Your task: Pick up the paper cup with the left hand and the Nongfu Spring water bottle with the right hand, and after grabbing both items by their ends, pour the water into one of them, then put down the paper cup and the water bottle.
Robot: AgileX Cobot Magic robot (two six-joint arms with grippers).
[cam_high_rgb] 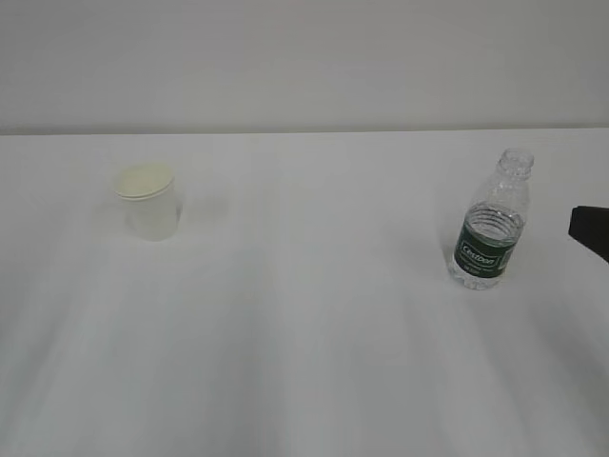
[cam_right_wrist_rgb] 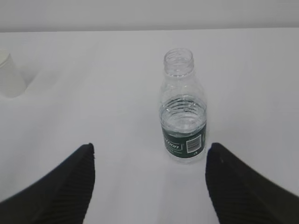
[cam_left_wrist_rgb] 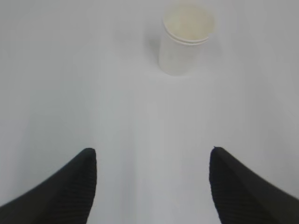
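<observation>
The white paper cup [cam_high_rgb: 148, 202] stands upright on the left of the table, and the left wrist view shows the paper cup [cam_left_wrist_rgb: 185, 39] far ahead of my left gripper [cam_left_wrist_rgb: 152, 151]. That gripper is open, with only bare table between its fingers. The uncapped C'estbon water bottle [cam_high_rgb: 492, 221] stands upright at the right, with water up to above its dark green label. My right gripper [cam_right_wrist_rgb: 149, 147] is open, and the water bottle [cam_right_wrist_rgb: 184, 106] stands just beyond it, nearer the right finger, untouched. A black part of the right arm [cam_high_rgb: 590, 230] pokes in at the exterior view's right edge.
The white table [cam_high_rgb: 304, 333] runs back to a pale wall [cam_high_rgb: 304, 57]. The paper cup [cam_right_wrist_rgb: 9, 74] also shows at the left edge of the right wrist view. A wide stretch of bare table lies between cup and bottle.
</observation>
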